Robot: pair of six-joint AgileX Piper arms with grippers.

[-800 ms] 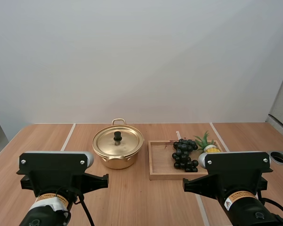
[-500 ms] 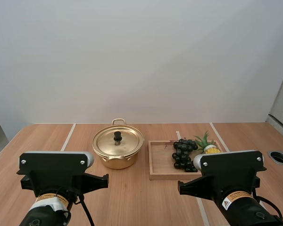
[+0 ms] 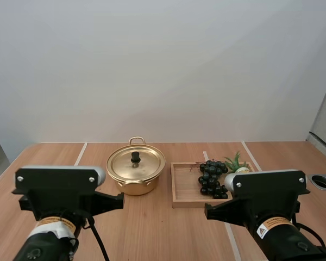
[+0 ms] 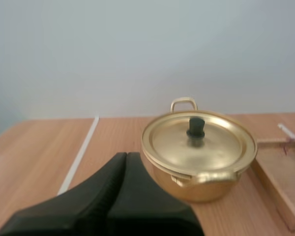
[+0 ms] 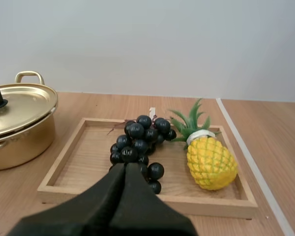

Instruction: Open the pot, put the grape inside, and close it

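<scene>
The left pincer (image 4: 126,155) is pressed together, facing the lidded pot (image 4: 199,152); the right pincer (image 5: 125,166) is pressed together, just short of the grapes (image 5: 137,140) in the wooden tray (image 5: 211,204).

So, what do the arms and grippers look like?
The left arm and right arm are black, each with a boxy joint, grey end caps with screws and an orange-and-white label. The left gripper and right gripper are plain matte black.

No legible txt; L arm sticker (image 3: 53,229) & R arm sticker (image 3: 272,226) unreadable.
</scene>
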